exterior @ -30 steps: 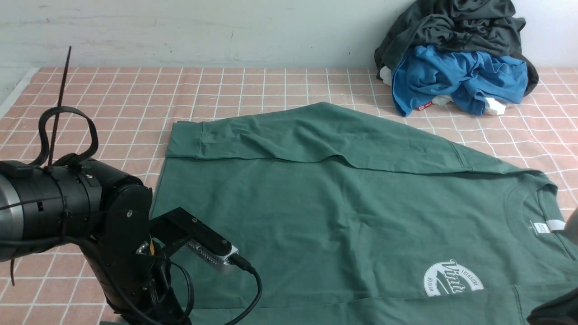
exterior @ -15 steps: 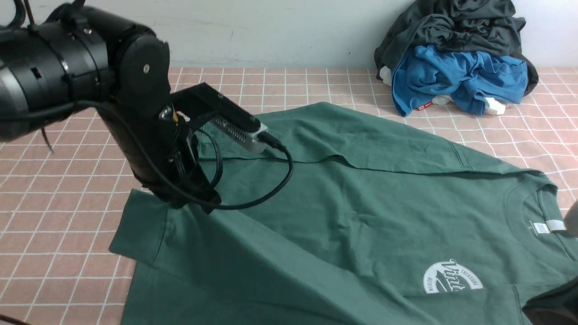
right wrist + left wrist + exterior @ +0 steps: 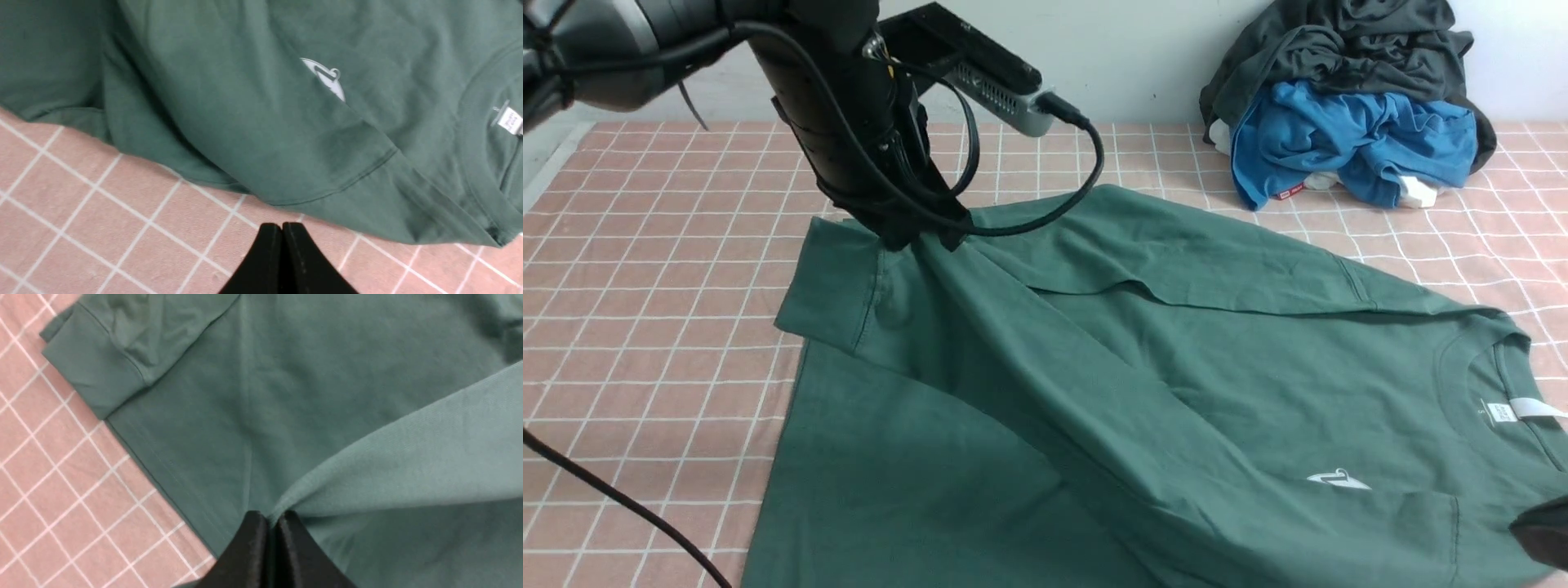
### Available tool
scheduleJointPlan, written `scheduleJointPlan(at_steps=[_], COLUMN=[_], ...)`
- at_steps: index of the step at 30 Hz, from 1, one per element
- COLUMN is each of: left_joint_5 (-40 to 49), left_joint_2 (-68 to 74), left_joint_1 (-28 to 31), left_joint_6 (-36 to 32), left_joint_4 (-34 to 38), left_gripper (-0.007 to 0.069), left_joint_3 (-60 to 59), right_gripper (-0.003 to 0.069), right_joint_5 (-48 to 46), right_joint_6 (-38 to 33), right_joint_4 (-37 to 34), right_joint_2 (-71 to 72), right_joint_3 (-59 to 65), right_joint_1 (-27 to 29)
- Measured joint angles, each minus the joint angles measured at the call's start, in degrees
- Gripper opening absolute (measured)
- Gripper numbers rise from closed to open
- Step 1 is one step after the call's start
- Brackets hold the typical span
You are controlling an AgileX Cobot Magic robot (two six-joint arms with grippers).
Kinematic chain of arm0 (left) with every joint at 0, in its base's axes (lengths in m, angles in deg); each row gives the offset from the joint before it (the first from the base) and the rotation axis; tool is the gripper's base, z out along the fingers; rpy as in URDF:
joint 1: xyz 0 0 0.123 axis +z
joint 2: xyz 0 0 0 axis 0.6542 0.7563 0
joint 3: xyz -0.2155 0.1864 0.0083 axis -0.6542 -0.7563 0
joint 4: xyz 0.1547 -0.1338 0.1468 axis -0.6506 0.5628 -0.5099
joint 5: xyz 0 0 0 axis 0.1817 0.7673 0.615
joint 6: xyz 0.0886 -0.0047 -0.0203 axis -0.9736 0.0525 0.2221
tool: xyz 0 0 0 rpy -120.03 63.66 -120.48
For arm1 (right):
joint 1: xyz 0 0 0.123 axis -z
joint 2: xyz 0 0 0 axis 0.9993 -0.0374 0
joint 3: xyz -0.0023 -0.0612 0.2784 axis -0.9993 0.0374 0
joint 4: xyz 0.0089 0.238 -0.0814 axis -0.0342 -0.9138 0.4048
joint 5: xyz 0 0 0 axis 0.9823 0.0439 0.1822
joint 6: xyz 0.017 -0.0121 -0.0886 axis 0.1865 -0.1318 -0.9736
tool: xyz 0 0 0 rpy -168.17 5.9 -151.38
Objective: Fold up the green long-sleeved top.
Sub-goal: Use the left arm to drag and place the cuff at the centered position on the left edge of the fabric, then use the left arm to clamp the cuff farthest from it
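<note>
The green long-sleeved top lies spread on the pink checked cloth, neck and white label at the right. My left gripper is shut on the near sleeve and holds it lifted, stretched diagonally across the body, its cuff hanging at the left. The sleeve covers most of the white chest logo. In the left wrist view the closed fingertips pinch the green fabric. My right gripper is shut and empty over bare cloth beside the top's shoulder.
A pile of a dark grey-black garment and a bright blue garment sits at the back right against the wall. The far sleeve is folded across the top's body. The left arm's cable trails over the near left cloth.
My left gripper has risen from the near left and carried the sleeve up and away toward the back, dragging it over the body and covering most of the logo. The right arm has barely moved.
</note>
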Motion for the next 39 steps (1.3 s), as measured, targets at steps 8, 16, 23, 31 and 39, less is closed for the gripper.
scheduleJointPlan(at_steps=[8, 16, 23, 31, 39], left_joint_5=[-2.55, -4.79, -4.40, -7.79, -14.43], left_joint_2=[10.61, 16.07, 17.91, 25.99, 33.49], left_joint_1=[0.53, 4.16, 6.59, 10.05, 10.13], left_joint_6=[1.61, 4.63, 8.72, 7.96, -1.16], left_joint_4=[-3.89, -4.08, -4.13, -4.64, -4.44], left_gripper=[0.0035, 0.0217, 0.0379, 0.0388, 0.0388], left_joint_3=[0.00, 0.46, 7.10, 17.21, 18.20], right_gripper=[-0.0014, -0.0014, -0.0014, -0.0014, -0.0014], right_joint_5=[0.00, 0.86, 1.87, 3.17, 2.93], right_joint_6=[2.69, 3.01, 4.14, 4.99, 3.46], right_joint_4=[2.22, 2.22, 4.39, 6.32, 6.27], right_joint_2=[0.00, -0.19, -4.94, -13.63, -16.38], right_joint_3=[0.00, 0.00, 0.00, -6.60, -13.74], right_joint_1=[0.00, 0.00, 0.00, 0.00, 0.00])
